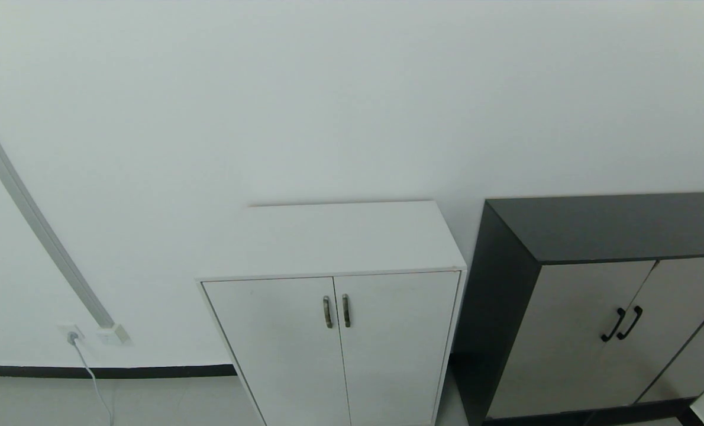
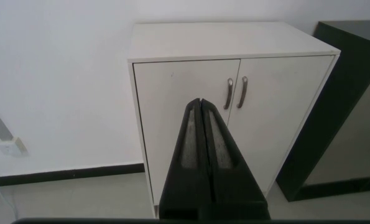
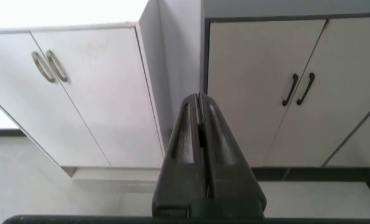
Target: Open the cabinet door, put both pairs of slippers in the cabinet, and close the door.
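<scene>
White cabinet point(image 1: 334, 236): against the wall, both doors point(image 1: 281, 343) shut, 2 metal handles point(image 1: 328, 312) side by side at the centre seam
Black cabinet point(image 1: 594, 225): just beside it on the right, apart by a narrow gap
Left gripper point(image 2: 201, 102): fingers pressed together, empty, in front of the White cabinet
Right gripper point(image 3: 200, 97): fingers pressed together, empty, facing the gap between the 2 cabinets
Wall socket point(image 1: 70, 335): low on the wall to the left, cable point(image 1: 94, 378) plugged in
</scene>
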Motion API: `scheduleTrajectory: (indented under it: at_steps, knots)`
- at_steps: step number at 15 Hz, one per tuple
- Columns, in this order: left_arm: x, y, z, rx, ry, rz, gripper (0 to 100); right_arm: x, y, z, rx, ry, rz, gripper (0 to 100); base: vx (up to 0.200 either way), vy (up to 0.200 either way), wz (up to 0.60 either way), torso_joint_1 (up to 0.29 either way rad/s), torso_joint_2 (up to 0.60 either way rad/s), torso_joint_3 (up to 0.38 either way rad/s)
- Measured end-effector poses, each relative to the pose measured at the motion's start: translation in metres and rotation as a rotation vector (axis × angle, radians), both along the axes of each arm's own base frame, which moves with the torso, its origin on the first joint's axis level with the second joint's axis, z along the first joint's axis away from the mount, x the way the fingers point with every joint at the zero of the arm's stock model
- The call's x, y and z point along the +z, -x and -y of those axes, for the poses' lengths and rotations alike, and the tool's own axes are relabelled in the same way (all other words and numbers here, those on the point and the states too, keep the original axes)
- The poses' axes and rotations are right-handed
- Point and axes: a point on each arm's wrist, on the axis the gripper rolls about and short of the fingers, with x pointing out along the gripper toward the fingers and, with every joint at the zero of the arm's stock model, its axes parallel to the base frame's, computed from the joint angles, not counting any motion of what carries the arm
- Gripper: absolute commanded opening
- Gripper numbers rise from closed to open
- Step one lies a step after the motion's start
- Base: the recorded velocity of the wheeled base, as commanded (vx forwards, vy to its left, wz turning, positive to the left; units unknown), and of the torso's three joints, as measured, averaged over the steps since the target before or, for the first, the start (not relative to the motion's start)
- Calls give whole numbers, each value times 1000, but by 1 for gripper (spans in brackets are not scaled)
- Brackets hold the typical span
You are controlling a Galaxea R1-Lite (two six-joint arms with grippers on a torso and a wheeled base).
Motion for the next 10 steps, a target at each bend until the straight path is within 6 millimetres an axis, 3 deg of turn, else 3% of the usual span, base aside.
scheduleTrajectory:
  at_steps: [10]
  knots:
    - [0, 0, 0, -1, -1, 0, 0, 0, 3, 0, -129, 47, 34, 0, 0, 0, 0, 0, 0, 0]
